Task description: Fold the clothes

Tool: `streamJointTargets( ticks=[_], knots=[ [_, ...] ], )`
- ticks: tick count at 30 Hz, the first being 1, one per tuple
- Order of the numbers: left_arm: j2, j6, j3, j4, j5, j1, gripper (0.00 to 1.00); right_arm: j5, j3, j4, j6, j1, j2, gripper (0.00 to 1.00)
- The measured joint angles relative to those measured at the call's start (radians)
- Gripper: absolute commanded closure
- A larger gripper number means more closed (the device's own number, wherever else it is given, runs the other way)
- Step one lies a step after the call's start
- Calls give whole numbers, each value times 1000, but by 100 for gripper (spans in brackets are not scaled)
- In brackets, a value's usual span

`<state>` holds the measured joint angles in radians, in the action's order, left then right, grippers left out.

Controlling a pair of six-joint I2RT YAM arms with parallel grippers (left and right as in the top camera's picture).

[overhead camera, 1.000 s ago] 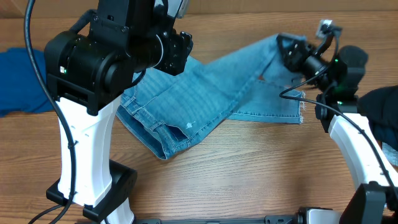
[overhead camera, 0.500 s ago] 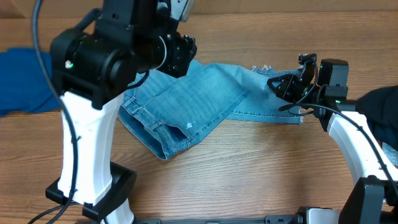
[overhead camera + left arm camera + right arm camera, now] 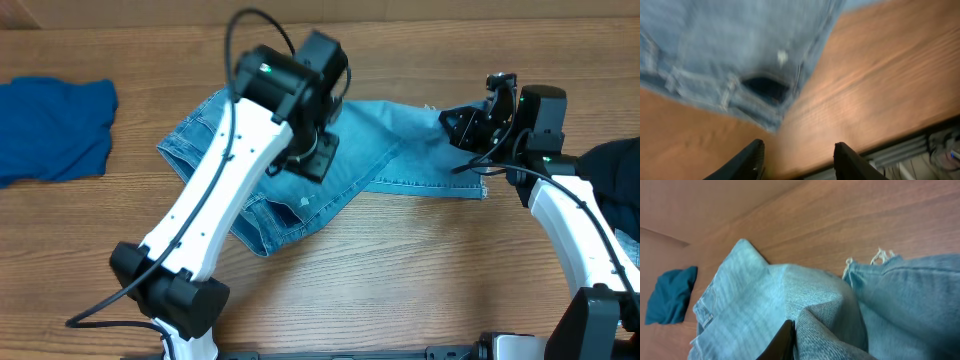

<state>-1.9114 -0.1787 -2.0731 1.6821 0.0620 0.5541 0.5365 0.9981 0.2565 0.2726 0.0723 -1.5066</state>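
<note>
Sprawling across the brown wooden table (image 3: 400,290), pale-blue denim jeans (image 3: 380,150) lie crumpled at centre, with a soft royal-blue garment (image 3: 50,125) far left. The left gripper (image 3: 799,155) hovers spread, empty, above the jeans; the right gripper (image 3: 460,122) pinches a leg fold.

Smeared in left wrist view: jeans (image 3: 715,45), table (image 3: 880,75). Cut off overhead: blue garment (image 3: 50,125) at left edge, navy garment (image 3: 622,170) at right. Mostly out of right wrist view: right fingers (image 3: 785,340).
</note>
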Motion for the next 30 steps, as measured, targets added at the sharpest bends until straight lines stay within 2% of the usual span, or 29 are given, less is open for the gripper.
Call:
streamJointTargets(
  ticks=[5, 9, 11, 12, 18, 22, 28, 29, 30],
  knots=[
    [0, -29, 214, -19, 0, 30, 49, -10, 2, -3, -4, 0, 0, 89],
    [0, -33, 370, -92, -1, 67, 39, -14, 3, -10, -5, 0, 0, 89],
    [0, -33, 439, -136, -11, 89, 38, -16, 3, -11, -5, 0, 0, 89],
    [0, -33, 480, -163, -19, 101, 35, -16, 3, -11, -5, 0, 0, 89],
    [0, -33, 696, -384, -100, 113, 33, -17, 3, -14, -6, 0, 0, 89],
    [0, -29, 763, -504, -167, 98, 29, -17, 3, -13, -5, 0, 0, 89],
    [0, -11, 829, -632, -255, 92, 30, -17, 3, -14, -5, 0, 0, 89],
    [0, -8, 838, -645, -262, 92, 32, -17, 3, -14, -5, 0, 0, 89],
    [0, -4, 850, -662, -271, 92, 40, -18, 3, -14, -5, 0, 0, 89]
  ],
)
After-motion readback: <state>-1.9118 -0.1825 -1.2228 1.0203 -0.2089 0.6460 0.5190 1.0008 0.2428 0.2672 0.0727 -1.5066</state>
